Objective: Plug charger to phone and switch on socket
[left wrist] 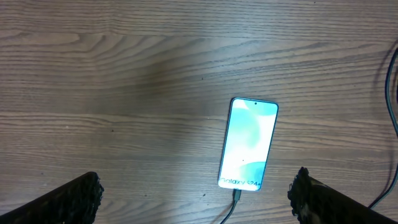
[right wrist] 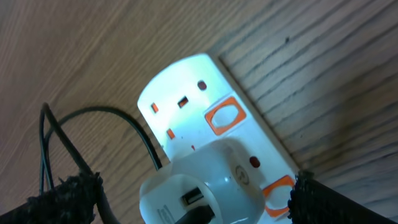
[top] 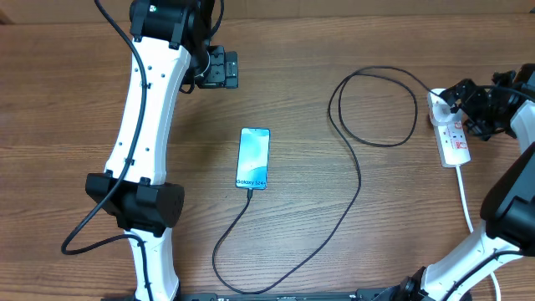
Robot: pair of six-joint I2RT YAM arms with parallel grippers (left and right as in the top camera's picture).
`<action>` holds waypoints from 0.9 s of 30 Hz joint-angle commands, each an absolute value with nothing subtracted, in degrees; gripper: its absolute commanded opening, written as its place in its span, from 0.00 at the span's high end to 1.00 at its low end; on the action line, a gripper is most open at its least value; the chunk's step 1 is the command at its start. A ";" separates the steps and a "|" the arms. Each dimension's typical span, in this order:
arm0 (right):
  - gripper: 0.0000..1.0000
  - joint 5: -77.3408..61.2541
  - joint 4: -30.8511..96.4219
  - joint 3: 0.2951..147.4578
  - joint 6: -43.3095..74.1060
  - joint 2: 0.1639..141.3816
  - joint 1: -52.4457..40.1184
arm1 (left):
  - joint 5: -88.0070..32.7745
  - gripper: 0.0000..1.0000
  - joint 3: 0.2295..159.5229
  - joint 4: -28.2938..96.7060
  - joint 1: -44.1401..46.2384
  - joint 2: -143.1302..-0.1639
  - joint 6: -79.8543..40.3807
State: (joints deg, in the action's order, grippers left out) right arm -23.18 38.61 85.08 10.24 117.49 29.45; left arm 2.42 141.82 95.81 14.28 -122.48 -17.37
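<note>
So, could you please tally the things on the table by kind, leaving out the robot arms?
Phones: 1, the phone
Black cables: 1, the charger
Power strips: 1, the socket
White cords: 1, the white cord
Plug adapters: 1, the white adapter
Total: 5

Brown wood-grain tabletop (top: 75, 100), white adapter block (right wrist: 217, 168), perhaps with a USB slot

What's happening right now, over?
Left fingers open, empty. Right fingers open above socket. Charger reaches phone's bottom edge. Nothing blocking.
</note>
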 commanded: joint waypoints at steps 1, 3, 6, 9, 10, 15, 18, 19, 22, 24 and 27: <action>0.00 -24.62 39.55 85.52 8.88 119.50 28.45 | 2.98 0.00 142.71 95.72 14.66 -121.71 -16.29; 0.00 -25.87 39.48 85.52 8.86 119.50 28.34 | 3.01 0.00 142.71 95.72 14.66 -121.71 -16.29; 0.00 -26.26 39.77 85.52 8.86 119.50 28.23 | 2.98 0.00 142.71 95.72 14.66 -121.71 -16.29; 0.00 -26.26 40.14 85.52 8.86 119.50 28.23 | 2.98 0.00 142.71 95.72 14.66 -121.71 -16.29; 0.00 -26.24 40.16 85.52 8.86 119.50 28.23 | 3.01 0.00 142.71 95.72 14.66 -121.71 -16.29; 0.00 -26.24 40.45 85.52 8.84 119.50 28.23 | 2.98 0.00 142.71 95.72 14.66 -121.71 -16.29; 0.00 -26.26 40.62 85.52 8.86 119.52 28.23 | 3.01 0.00 142.71 95.72 14.66 -121.71 -16.29; 0.00 -26.26 40.73 85.52 8.86 119.52 28.23 | 2.98 0.00 142.71 95.72 14.66 -121.71 -16.29; 0.00 -26.28 41.01 85.52 8.86 119.52 28.18 | 2.98 0.00 142.71 95.72 14.66 -121.71 -16.29; 0.00 -26.28 41.12 85.52 8.84 119.52 28.18 | 2.98 0.00 142.71 95.72 14.66 -121.71 -16.29; 0.00 -26.28 41.21 85.49 8.84 119.55 28.18 | 2.98 0.00 142.71 95.72 14.66 -121.71 -16.29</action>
